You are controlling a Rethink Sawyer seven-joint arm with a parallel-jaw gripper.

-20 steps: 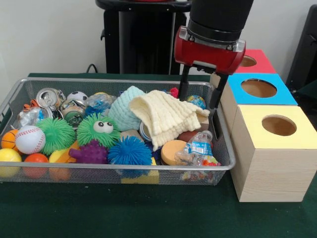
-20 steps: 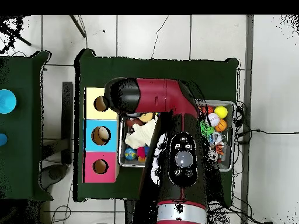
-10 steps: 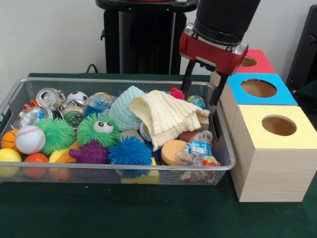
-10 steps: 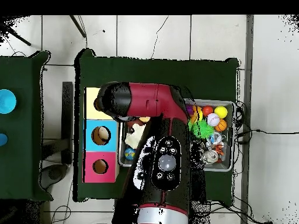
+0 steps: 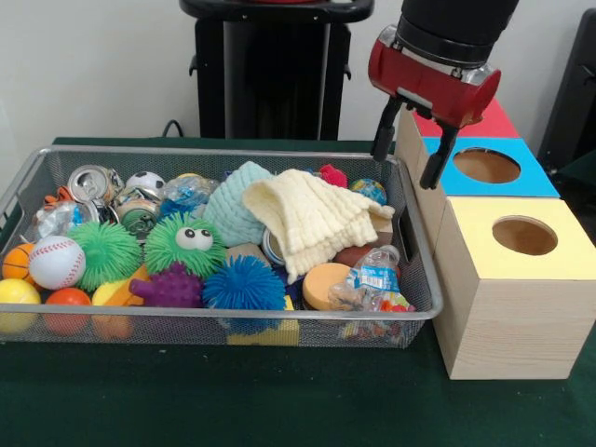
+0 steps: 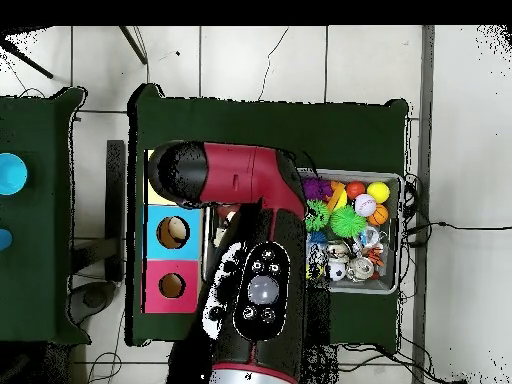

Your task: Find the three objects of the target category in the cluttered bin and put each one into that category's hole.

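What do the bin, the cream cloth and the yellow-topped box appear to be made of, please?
Bin: looks like silver wire mesh with a metal rim, since the toys show through its wall. Cream cloth: a soft knitted or waffle-weave textile, ribbed and folded. Yellow-topped box: probably light unfinished wood or plywood, with grain visible and a matte painted top.

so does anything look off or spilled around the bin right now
Nothing has spilled. The gripper hangs open and empty near the yellow-topped box. The cream cloth is heaped over other things in the mesh bin, hiding whatever lies under it.
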